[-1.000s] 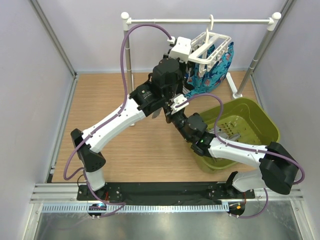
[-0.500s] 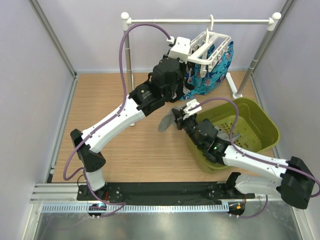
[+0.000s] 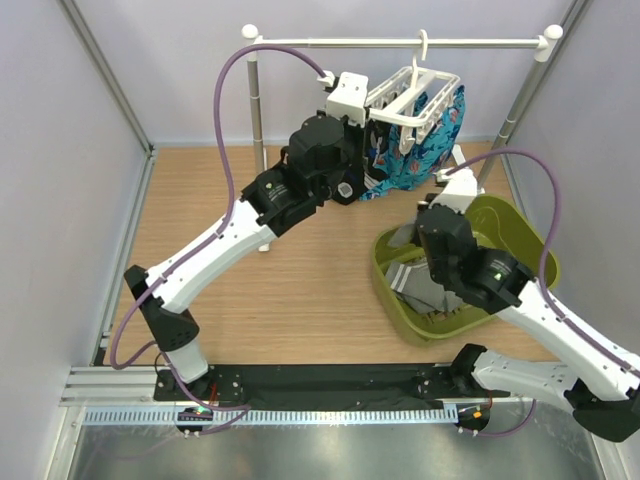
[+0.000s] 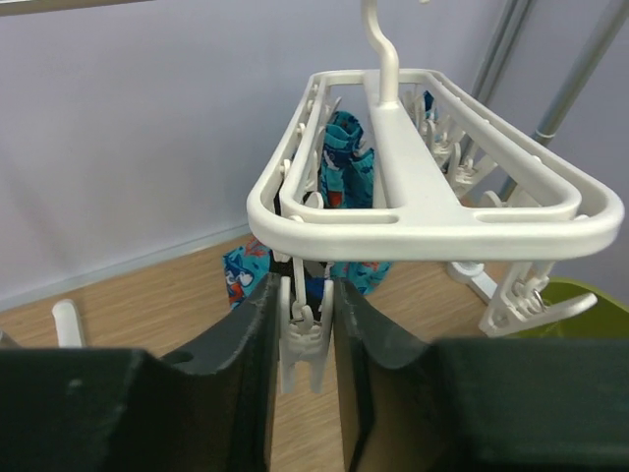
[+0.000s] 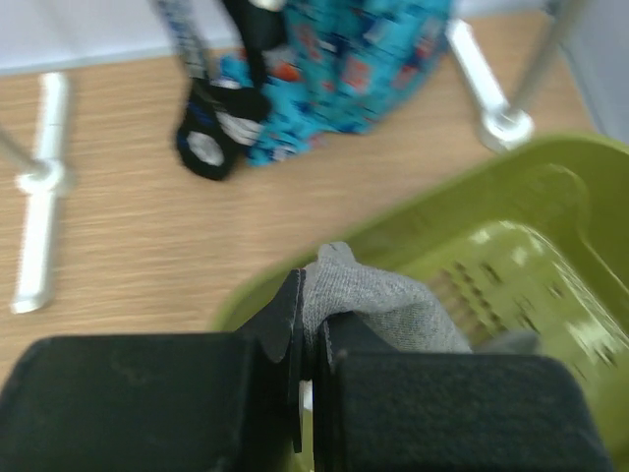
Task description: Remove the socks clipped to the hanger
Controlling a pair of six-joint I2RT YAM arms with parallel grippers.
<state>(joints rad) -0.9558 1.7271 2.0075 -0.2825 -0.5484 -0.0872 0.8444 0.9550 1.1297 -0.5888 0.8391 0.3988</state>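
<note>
The white hanger (image 3: 415,95) hangs by its hook from the rail, its frame filling the left wrist view (image 4: 423,197). My left gripper (image 4: 305,329) is opening around one dangling clip peg (image 4: 303,352) at the frame's near corner, a finger on each side. A black sock (image 5: 211,128) with white marks hangs below the hanger. My right gripper (image 5: 314,315) is shut on a grey sock (image 5: 393,305) above the green basket (image 5: 550,197). From above, that sock (image 3: 410,285) trails left of the right gripper (image 3: 418,248), above the basket's rim.
A bright blue patterned cloth (image 3: 425,145) hangs from the hanger. The white rail stand (image 3: 400,43) spans the back, its feet on the wooden floor (image 3: 250,280). The green basket (image 3: 520,230) sits at the right. Side walls close in left and right.
My right arm has swung right from beside the hanger to over the basket, carrying the grey sock with it. The left arm has stayed at the hanger, shifting slightly.
</note>
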